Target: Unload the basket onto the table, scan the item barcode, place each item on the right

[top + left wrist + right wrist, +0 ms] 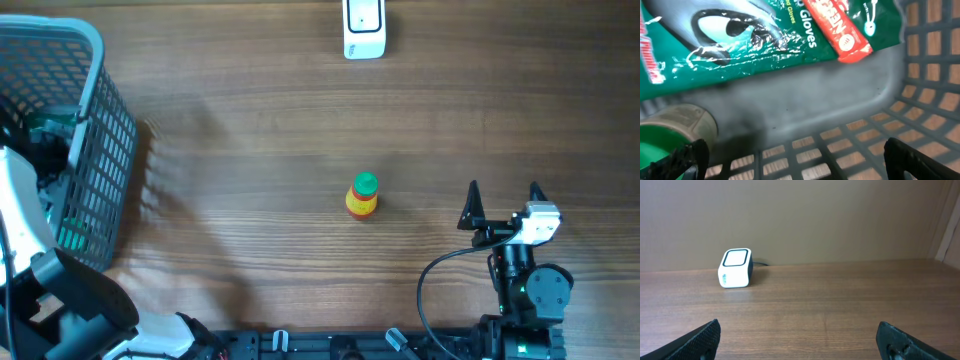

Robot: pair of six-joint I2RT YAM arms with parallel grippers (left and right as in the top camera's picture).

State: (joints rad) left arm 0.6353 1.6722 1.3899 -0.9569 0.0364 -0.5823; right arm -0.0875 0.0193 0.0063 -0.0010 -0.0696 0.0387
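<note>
The white barcode scanner (364, 30) stands at the table's far edge; in the right wrist view the scanner (735, 268) sits ahead and to the left. My left gripper (795, 162) is open inside the grey basket (855, 95), with nothing between its fingers. Items lie just beyond it: a green glove packet (740, 45), a red-orange wrapped bar (842, 32) and a round beige-and-green container (677, 130) by the left finger. A small yellow bottle with a green cap (362, 196) stands mid-table. My right gripper (503, 195) is open and empty, right of that bottle.
The grey lattice basket (110, 150) fills the left side of the table, with the left arm reaching into it. A black cable (430, 290) loops beside the right arm's base. Bare wood lies between the bottle and the scanner.
</note>
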